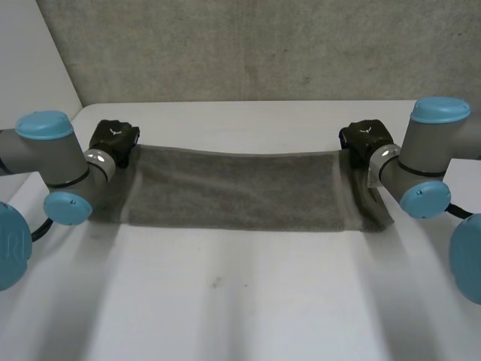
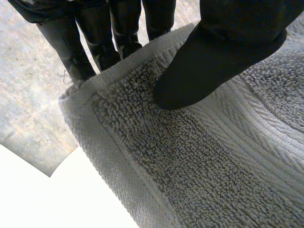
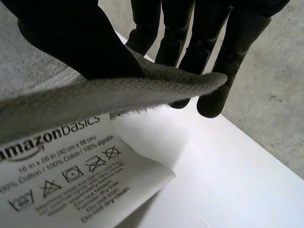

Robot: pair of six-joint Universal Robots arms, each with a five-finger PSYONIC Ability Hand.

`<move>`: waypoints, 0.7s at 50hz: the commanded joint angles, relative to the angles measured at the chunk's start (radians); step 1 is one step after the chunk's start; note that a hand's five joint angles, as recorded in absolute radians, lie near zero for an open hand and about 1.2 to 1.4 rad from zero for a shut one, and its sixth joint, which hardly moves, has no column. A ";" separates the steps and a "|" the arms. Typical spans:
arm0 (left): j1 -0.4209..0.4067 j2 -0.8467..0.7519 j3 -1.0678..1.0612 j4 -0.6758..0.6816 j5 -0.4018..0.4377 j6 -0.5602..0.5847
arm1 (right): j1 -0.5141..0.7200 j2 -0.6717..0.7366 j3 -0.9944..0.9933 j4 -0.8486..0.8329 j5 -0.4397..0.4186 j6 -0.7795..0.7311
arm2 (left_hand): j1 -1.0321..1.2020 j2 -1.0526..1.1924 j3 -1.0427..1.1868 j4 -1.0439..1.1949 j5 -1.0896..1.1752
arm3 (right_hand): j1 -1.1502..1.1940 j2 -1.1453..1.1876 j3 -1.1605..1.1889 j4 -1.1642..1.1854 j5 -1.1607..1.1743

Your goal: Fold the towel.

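Head view: grey towel (image 1: pixel 233 192) spread wide across the far part of the white table (image 1: pixel 240 301), long side running L–R between the two arms. Near long edge looks to lie on the tabletop. Grey rough wall (image 1: pixel 240 45) behind the table.

L hand (image 1: pixel 114 139): at the towel's far L corner, L arm (image 1: pixel 52 154) coming in from the side. L wrist view: thumb (image 2: pixel 199 66) pressed down on the top face of the towel (image 2: pixel 199 161), just inside the hemmed corner; fingers (image 2: pixel 95 42) go under the far edge. So the corner is pinched between thumb and fingers and the hand is closed on the towel. The corner sits above the table (image 2: pixel 57 199), not flat on it.

R hand (image 1: pixel 366 138): at the far R corner, R arm (image 1: pixel 432 143) beside it. R wrist view: thumb (image 3: pixel 76 38) on top of the towel edge (image 3: pixel 118 92), fingers (image 3: pixel 213 71) below and past it, nearly straight. The edge is nipped between them, so this hand grips the towel too. Edge held clear of the table (image 3: pixel 228 180).

White care label (image 3: pixel 80 175) hangs from the underside of that edge, close to the R thumb. Print reads "amazonbasics", 100% cotton, plus wash symbols. Its lower end curls towards the table; can't tell if it touches.

Towel between the hands looks fairly taut, w/ slight sag along the far edge.
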 commanded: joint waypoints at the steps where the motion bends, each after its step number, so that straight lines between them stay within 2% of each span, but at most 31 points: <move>1: -0.001 -0.007 0.002 0.006 0.000 0.000 | -0.002 0.046 -0.048 -0.007 0.020 -0.073 | 0.229 0.179 0.180 0.179 0.188 | 0.004 0.184 0.181 0.179 0.186; 4: -0.001 -0.007 0.002 0.006 0.000 0.000 | -0.002 0.056 -0.057 -0.009 0.009 -0.080 | 0.229 0.179 0.180 0.179 0.188 | 0.004 0.184 0.181 0.179 0.186; 5: -0.003 -0.007 0.002 0.006 0.000 0.000 | -0.002 0.059 -0.063 -0.009 0.001 -0.086 | 0.229 0.179 0.180 0.179 0.188 | -0.071 0.109 0.107 0.105 0.112; 6: -0.006 -0.007 0.002 0.006 0.000 0.000 | -0.002 0.060 -0.063 -0.010 -0.002 -0.086 | 0.026 -0.025 -0.023 -0.024 -0.015 | -0.708 -0.528 -0.531 -0.533 -0.525; 7: -0.006 -0.007 0.002 0.006 0.000 0.000 | -0.002 0.060 -0.063 -0.010 -0.002 -0.086 | 0.024 -0.027 -0.025 -0.026 -0.017 | -0.715 -0.535 -0.537 -0.539 -0.532; 8: -0.012 -0.006 0.002 0.006 -0.002 0.000 | -0.002 0.059 -0.066 -0.010 -0.002 -0.084 | -0.499 -0.550 -0.549 -0.550 -0.540 | -1.218 -1.038 -1.040 -1.043 -1.035; 9: -0.018 -0.001 0.002 0.004 -0.005 0.000 | -0.002 0.054 -0.069 -0.012 -0.002 -0.084 | -0.926 -0.976 -0.975 -0.976 -0.967 | -1.218 -1.038 -1.040 -1.043 -1.035; 11: -0.024 0.003 0.001 0.001 -0.003 0.000 | -0.002 0.046 -0.075 -0.013 -0.002 -0.080 | -0.982 -1.033 -1.032 -1.033 -1.023 | -1.218 -1.038 -1.040 -1.043 -1.035; 15: -0.032 0.028 -0.004 -0.005 -0.003 -0.004 | -0.005 0.011 -0.091 -0.024 -0.011 -0.069 | -0.983 -1.034 -1.032 -1.033 -1.024 | -1.218 -1.038 -1.040 -1.043 -1.035; 20: -0.032 0.155 -0.071 -0.036 -0.003 -0.012 | -0.015 -0.136 -0.068 -0.013 -0.007 -0.046 | -0.971 -1.022 -1.021 -1.022 -1.012 | -1.218 -1.038 -1.040 -1.043 -1.035; 23: -0.032 0.195 -0.102 -0.039 -0.002 -0.013 | -0.015 -0.176 -0.046 -0.004 -0.005 -0.040 | -0.968 -1.019 -1.018 -1.019 -1.009 | -1.218 -1.038 -1.040 -1.043 -1.035; 28: -0.030 0.374 -0.278 -0.039 0.001 -0.015 | -0.015 -0.347 0.139 0.107 -0.008 -0.046 | -0.968 -1.019 -1.018 -1.019 -1.009 | -1.218 -1.038 -1.040 -1.043 -1.035; 35: -0.023 0.526 -0.488 -0.028 0.006 -0.017 | -0.016 -0.469 0.402 0.175 0.000 -0.046 | -0.968 -1.019 -1.018 -1.019 -1.009 | -1.196 -1.016 -1.019 -1.021 -1.014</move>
